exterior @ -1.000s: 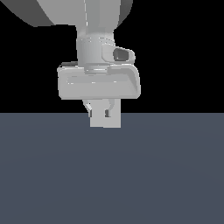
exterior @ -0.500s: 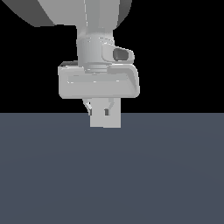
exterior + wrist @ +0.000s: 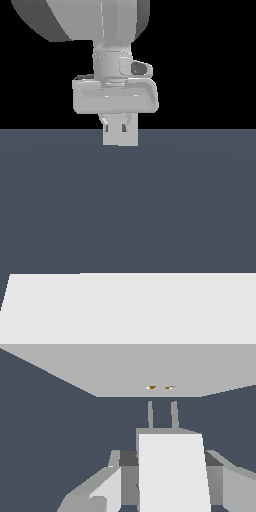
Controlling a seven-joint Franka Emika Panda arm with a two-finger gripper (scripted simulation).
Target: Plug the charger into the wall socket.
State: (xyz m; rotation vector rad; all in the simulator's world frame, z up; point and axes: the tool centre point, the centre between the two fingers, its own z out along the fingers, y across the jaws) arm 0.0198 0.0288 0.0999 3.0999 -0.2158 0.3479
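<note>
no writing anywhere, just matte grey blocks: the gripper (image 3: pixel 170 476) clenches the boxy white charger (image 3: pixel 172 471), its two thin prongs just short of the flat wall socket (image 3: pixel 125 331).

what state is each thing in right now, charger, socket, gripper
charger: held between the gripper fingers, two prongs pointing at the socket, tips short of it, not plugged in
wall socket: upright plate, its two yellowish holes open, roughly in line with the prongs
gripper: shut on the charger, off the floor in the exterior view
</note>
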